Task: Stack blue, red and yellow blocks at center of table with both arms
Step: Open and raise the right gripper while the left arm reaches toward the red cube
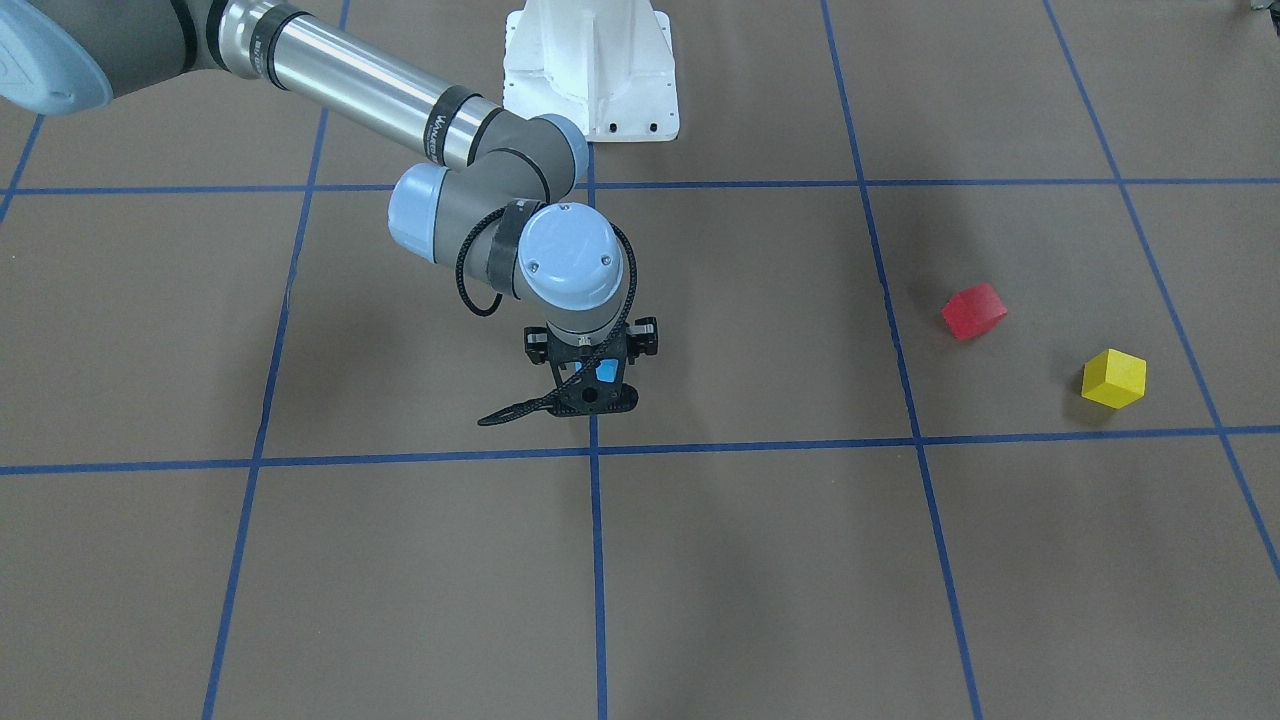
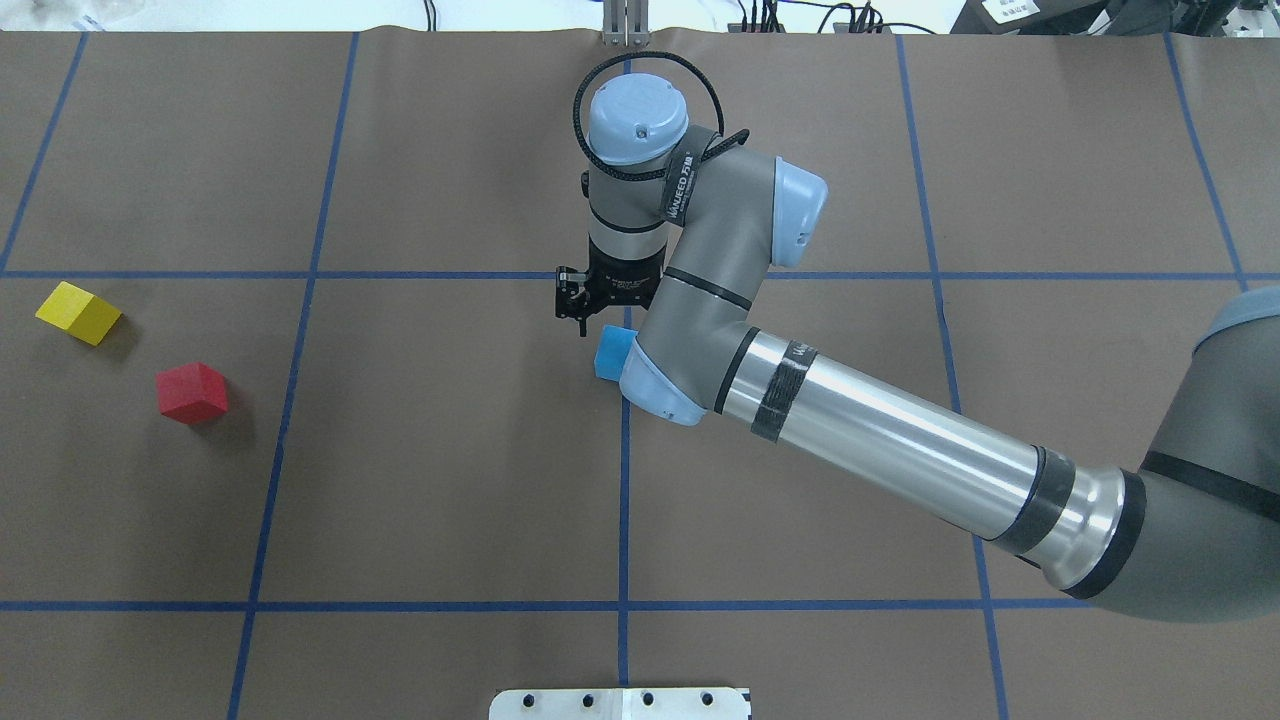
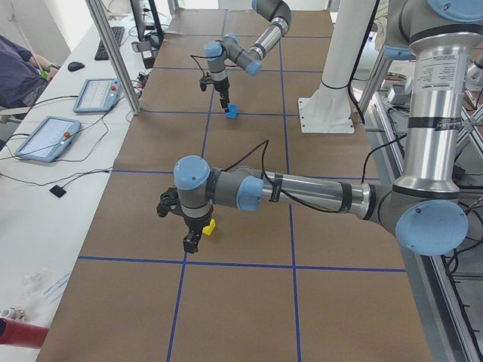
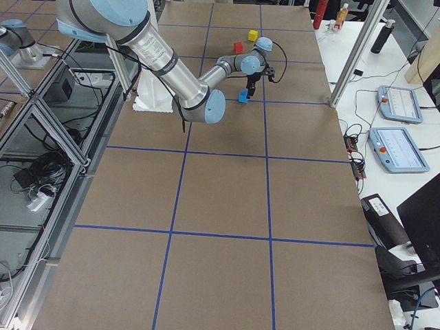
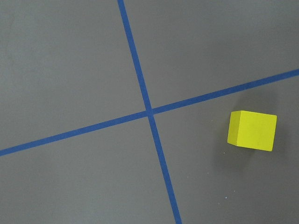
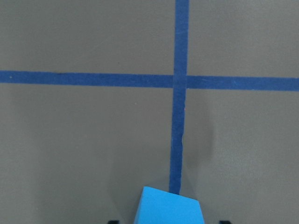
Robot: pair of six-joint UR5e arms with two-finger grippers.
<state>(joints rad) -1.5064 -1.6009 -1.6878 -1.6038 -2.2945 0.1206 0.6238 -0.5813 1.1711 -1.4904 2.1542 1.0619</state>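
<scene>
The blue block (image 2: pixel 612 352) sits at the table's centre, by the crossing of the blue tape lines. My right gripper (image 1: pixel 595 385) points straight down over it. In the right wrist view the blue block (image 6: pixel 170 208) lies between the fingertips (image 6: pixel 113 221) with a gap on each side, so the gripper is open. The red block (image 2: pixel 191 392) and the yellow block (image 2: pixel 78 312) lie on my left side of the table. My left gripper (image 3: pixel 191 243) shows only in the exterior left view, close beside the yellow block (image 3: pixel 209 226); I cannot tell its state. The left wrist view shows the yellow block (image 5: pixel 252 130) at lower right.
The brown table (image 2: pixel 450 480) is marked by a blue tape grid. The robot's white base (image 1: pixel 590 70) stands at the table's edge. Tablets (image 3: pixel 45 136) and cables lie on the side bench, beyond aluminium posts (image 3: pixel 113 60).
</scene>
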